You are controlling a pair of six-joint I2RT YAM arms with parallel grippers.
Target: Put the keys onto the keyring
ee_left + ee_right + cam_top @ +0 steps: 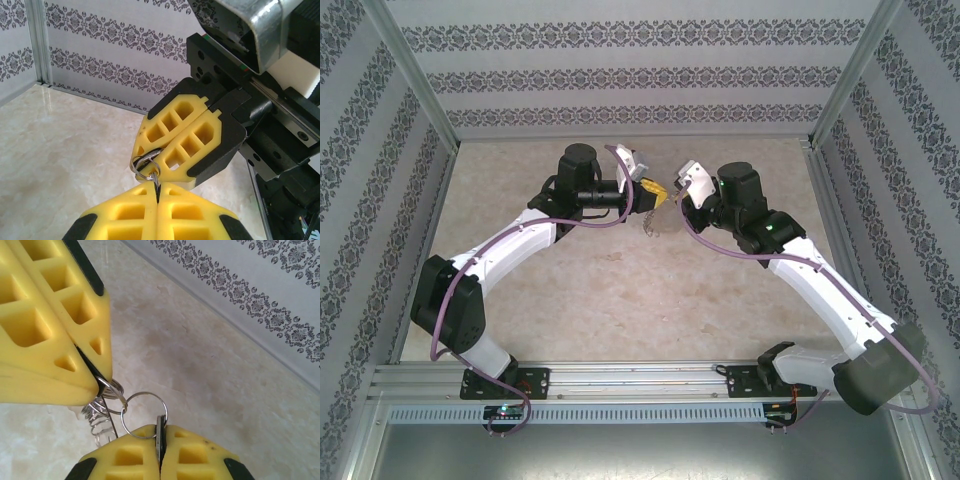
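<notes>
**Together, two yellow-fingered grippers pinch one keyring in mid-air**

Seen from above, both arms reach inward and meet tip to tip over the tabletop, about midway between its left and right edges and nearer its far edge.

The left gripper has its ribbed yellow fingers pressed together on the keyring, gripping a small stack of silvery wire rings at the very tips. A short silvery chain dangles from those rings, clear of the tabletop.

The right gripper is likewise pressed together, pinching a thin grey metal strip seen edge-on. A larger round wire ring passes through that strip and links to the rings in the left fingers. Whether the strip is a key blade or part of the loop cannot be told.
</notes>
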